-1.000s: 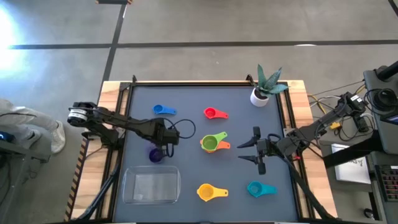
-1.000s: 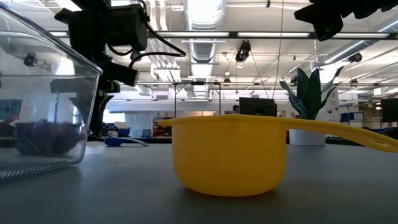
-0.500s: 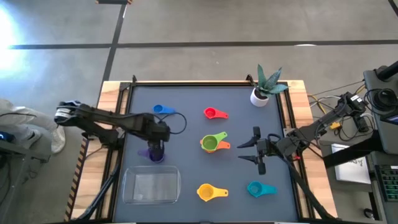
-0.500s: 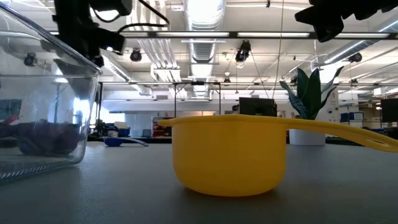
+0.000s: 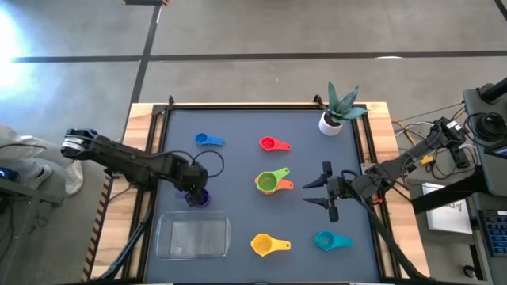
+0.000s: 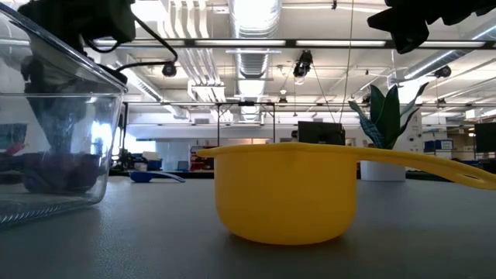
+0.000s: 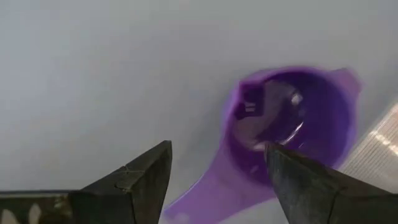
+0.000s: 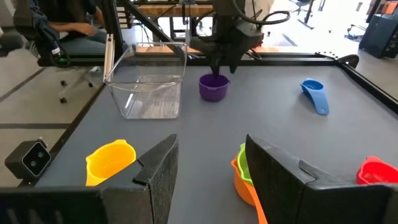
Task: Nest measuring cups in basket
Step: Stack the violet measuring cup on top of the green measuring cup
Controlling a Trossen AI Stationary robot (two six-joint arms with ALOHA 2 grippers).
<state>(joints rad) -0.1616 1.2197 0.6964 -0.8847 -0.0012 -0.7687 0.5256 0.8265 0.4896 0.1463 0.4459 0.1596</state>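
Left gripper, fingers wide, straddles small purple plastic measuring cup handle. Pick step; next: close, carry to clear rectangular basket

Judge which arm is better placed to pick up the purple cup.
Left, most likely. The left claw hangs open directly over the purple cup, beside the basket; the right claw waits across the table.
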